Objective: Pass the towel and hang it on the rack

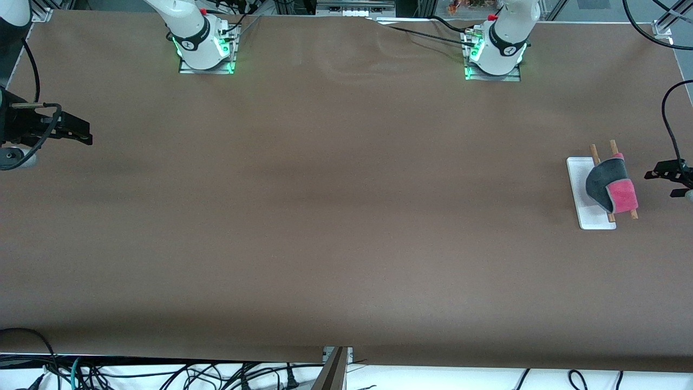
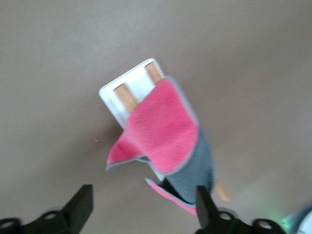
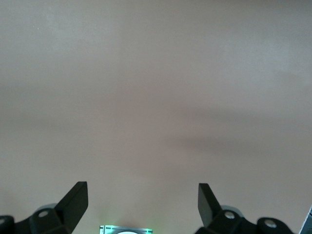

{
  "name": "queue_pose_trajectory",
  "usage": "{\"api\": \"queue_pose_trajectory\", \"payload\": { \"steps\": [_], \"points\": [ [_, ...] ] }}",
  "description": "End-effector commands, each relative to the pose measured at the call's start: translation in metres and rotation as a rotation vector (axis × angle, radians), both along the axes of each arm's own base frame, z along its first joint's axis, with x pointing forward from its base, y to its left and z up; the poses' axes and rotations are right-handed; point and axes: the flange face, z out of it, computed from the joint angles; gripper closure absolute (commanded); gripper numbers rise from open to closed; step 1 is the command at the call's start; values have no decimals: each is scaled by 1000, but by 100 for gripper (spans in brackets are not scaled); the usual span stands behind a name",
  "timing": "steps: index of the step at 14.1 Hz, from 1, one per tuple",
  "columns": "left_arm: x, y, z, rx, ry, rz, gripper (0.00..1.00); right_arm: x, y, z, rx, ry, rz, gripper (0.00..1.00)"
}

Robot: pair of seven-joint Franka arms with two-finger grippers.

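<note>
Now that the small square soft towel (image 1: 612, 187), pink-red on one face and dark grey on the other, lies draped over the two thin brown wooden rods of the white-based rack (image 1: 589, 214), the hanging looks done. The rack stands on the brown table (image 1: 325, 216) toward the left arm's end. The cloth sits bunched, one corner drooping off the rods, as the left wrist view (image 2: 165, 141) shows.

The left claw (image 1: 668, 176) hovers just beside the rack with its fingers spread wide and empty. The right claw (image 1: 76, 132) waits over the table's other end, also wide and holding nothing.

I'd say the sound finish is a clean retreat: draw the left claw up and away without brushing the cloth.
</note>
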Motion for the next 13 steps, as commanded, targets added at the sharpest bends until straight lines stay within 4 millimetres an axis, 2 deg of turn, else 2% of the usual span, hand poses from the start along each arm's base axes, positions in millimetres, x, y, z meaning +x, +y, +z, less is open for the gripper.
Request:
{"api": "queue_pose_trajectory", "payload": {
  "steps": [1,3,5,7,8,9,10,11,13],
  "points": [
    [21,-38,64,31,12,1,0,0,1,2,2,-7,-15,0],
    [30,-68,88,52,7,41,0,0,1,2,2,-9,-14,0],
    [29,-96,121,86,-18,101,0,0,3,2,4,-9,-12,0],
    [29,-134,134,106,18,154,0,0,3,2,3,-9,-10,0],
    [29,-146,141,117,22,183,0,0,3,3,4,-10,-10,0],
    [25,-172,158,119,-5,189,0,0,3,3,4,-10,-12,0],
    [18,-188,166,131,-10,244,0,0,3,3,4,-10,-10,0],
    [8,-194,179,146,-33,316,0,0,3,3,4,-10,-12,0],
    [-12,-222,191,158,-56,360,0,0,3,3,4,-10,-12,0]
  ]
}}
